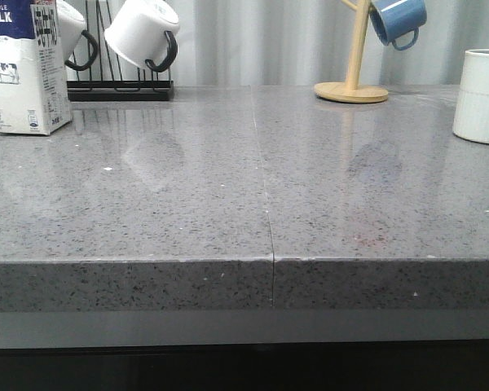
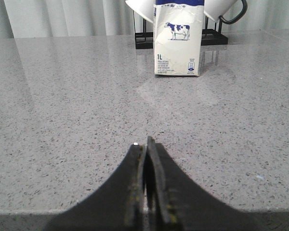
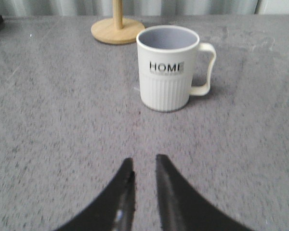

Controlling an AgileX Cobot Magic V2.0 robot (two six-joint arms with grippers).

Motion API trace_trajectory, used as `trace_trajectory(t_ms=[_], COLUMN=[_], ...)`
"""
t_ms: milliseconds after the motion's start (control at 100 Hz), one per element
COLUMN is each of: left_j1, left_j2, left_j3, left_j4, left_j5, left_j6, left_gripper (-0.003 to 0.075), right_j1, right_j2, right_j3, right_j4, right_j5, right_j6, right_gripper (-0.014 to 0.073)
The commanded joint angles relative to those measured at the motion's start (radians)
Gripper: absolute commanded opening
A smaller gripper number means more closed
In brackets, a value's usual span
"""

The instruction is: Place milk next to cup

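Observation:
The milk carton [image 1: 20,69] stands upright at the far left of the grey counter; it also shows in the left wrist view [image 2: 178,38], white with a cow picture. The cream ribbed "HOME" cup [image 1: 481,96] stands at the far right, and shows in the right wrist view [image 3: 169,67] with its pale handle. My left gripper [image 2: 145,143] is shut and empty, well short of the carton. My right gripper [image 3: 143,162] is slightly open and empty, short of the cup. Neither gripper shows in the front view.
A black rack [image 1: 118,85] with white black-handled mugs [image 1: 144,32] stands behind the carton. A wooden mug tree [image 1: 352,88] holds a blue mug [image 1: 398,20] at the back right. The counter's front edge [image 1: 269,261] runs across the front view.

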Motion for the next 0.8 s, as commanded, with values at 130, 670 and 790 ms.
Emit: trace_trajectory(t_ms=[130,670,790], left_j1=[0.000,0.000,0.000], left_j2=[-0.032,-0.032,-0.032], left_j3=[0.042,0.042,0.042], left_j4=[-0.009,-0.009,-0.009], left_j5=[-0.085,-0.085,-0.085], left_j6=[-0.002,-0.002,-0.002], left_gripper=[-0.0021,-0.0021,-0.0021], right_j1=[0.000,-0.180,-0.207], right_j2=[0.163,0.510,0.585], right_j3=[-0.039,-0.050,-0.079], right_j4=[-0.009,0.010,0.016], right_j5=[-0.332,-0.695,-0.728], right_j6=[-0.002,-0.013,-0.013], right_gripper=[0.0342,0.0342,0.0342])
